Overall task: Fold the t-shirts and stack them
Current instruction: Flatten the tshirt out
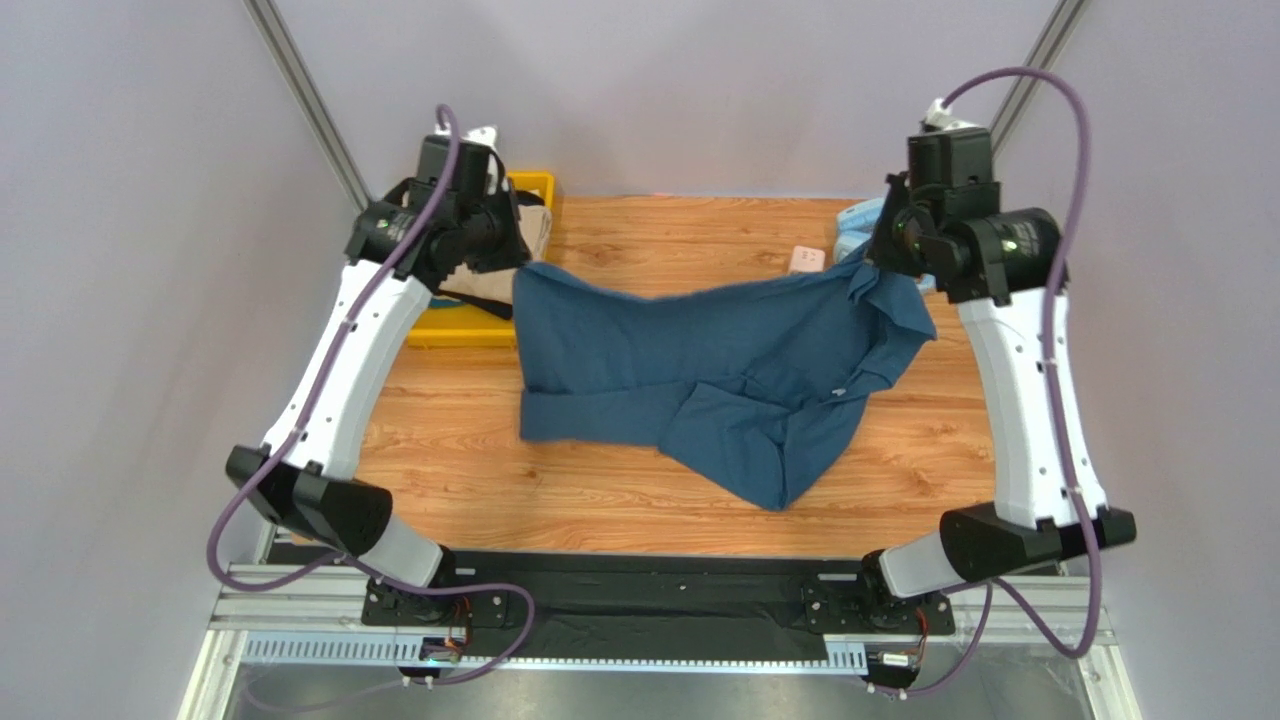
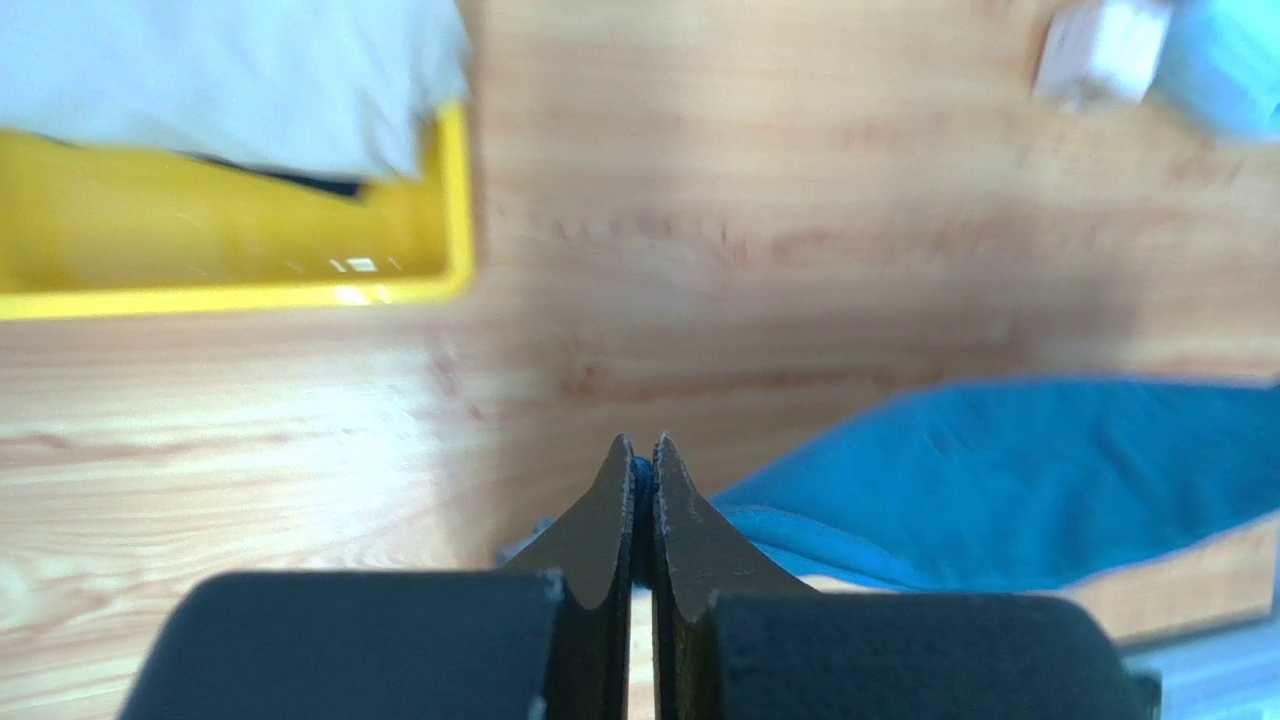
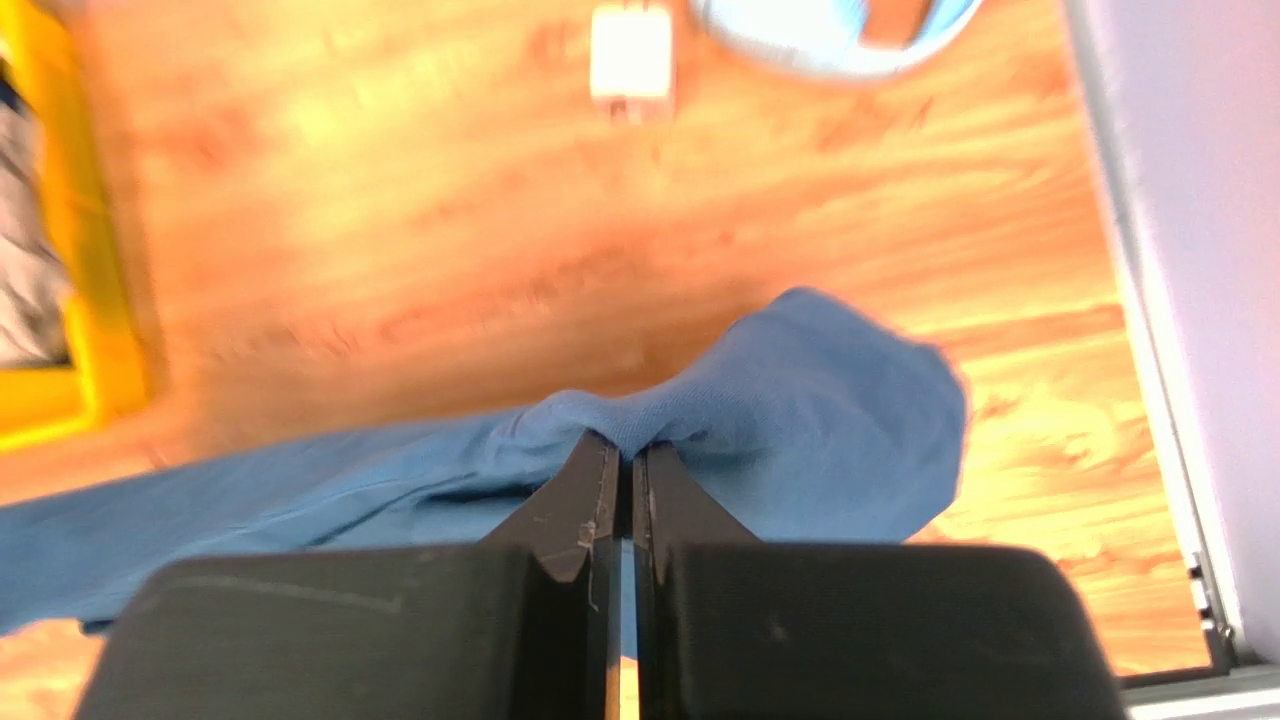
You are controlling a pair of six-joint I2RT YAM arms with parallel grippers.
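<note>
A large teal-blue t-shirt [image 1: 721, 375] hangs stretched between both arms above the wooden table, its lower part draped and creased on the wood. My left gripper [image 2: 640, 447] is shut on a corner of this shirt [image 2: 1037, 480] at the far left. On the far right, my right gripper [image 3: 630, 444] is shut on a bunched fold of the same shirt [image 3: 812, 405]. Tan and dark garments [image 1: 484, 285] lie bunched in the yellow bin, partly hidden behind the left arm.
A yellow bin [image 1: 451, 323] stands at the back left of the table. A small pinkish block [image 1: 807, 258] and light-blue headphones [image 1: 857, 225] lie at the back right. Grey walls close in on both sides.
</note>
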